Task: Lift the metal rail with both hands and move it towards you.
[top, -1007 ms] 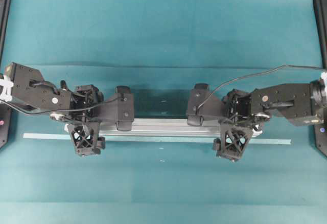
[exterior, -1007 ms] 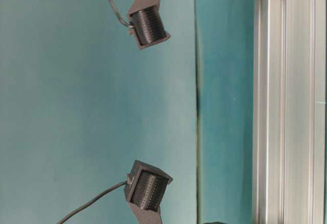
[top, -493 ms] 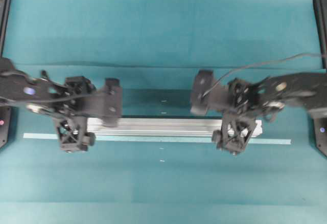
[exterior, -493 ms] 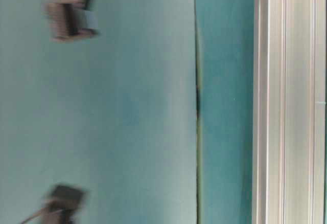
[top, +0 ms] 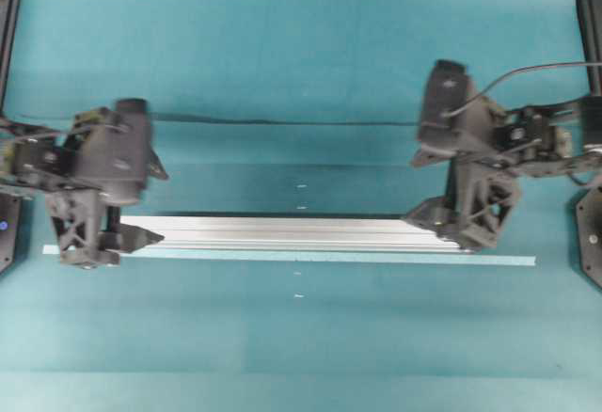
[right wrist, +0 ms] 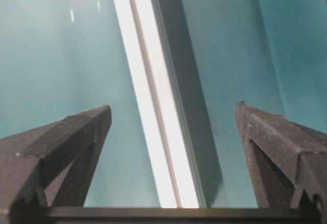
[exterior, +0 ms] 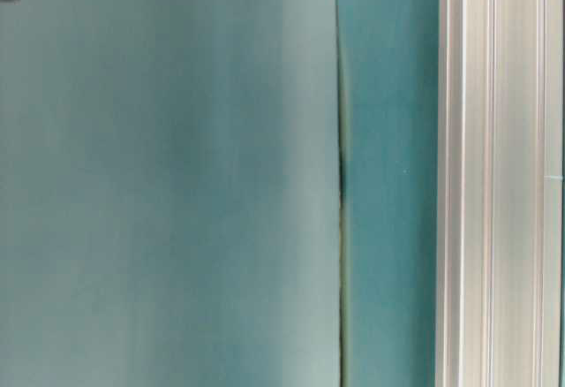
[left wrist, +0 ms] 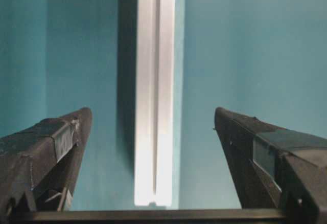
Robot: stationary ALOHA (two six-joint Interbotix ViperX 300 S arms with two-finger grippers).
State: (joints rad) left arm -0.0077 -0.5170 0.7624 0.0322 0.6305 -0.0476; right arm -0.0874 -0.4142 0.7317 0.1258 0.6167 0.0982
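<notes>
The metal rail (top: pixel 292 234) lies flat on the teal table, running left to right just behind a pale-blue tape strip (top: pixel 376 259). My left gripper (top: pixel 99 224) hovers off the rail's left end. In the left wrist view this gripper (left wrist: pixel 152 112) is open, and the rail (left wrist: pixel 155 81) runs away between the fingers without touching them. My right gripper (top: pixel 467 213) hangs over the rail's right end. Seen from the right wrist, it (right wrist: pixel 172 106) is open too, with the rail (right wrist: pixel 148 91) passing untouched between its fingers. The table-level view shows the rail (exterior: pixel 494 175), the seam in the cover and a dark edge of a gripper at the top.
Black frame posts stand at the left edge (top: pixel 7 17) and right edge (top: pixel 591 26) of the table. A seam (top: pixel 282 122) in the teal cover crosses behind the rail. Small white marks (top: pixel 299 273) dot the cover near the strip.
Both grippers, which straddled the rail nearer its middle, have drawn outward to its ends and risen. The rail rests where it was, beside the tape strip.
</notes>
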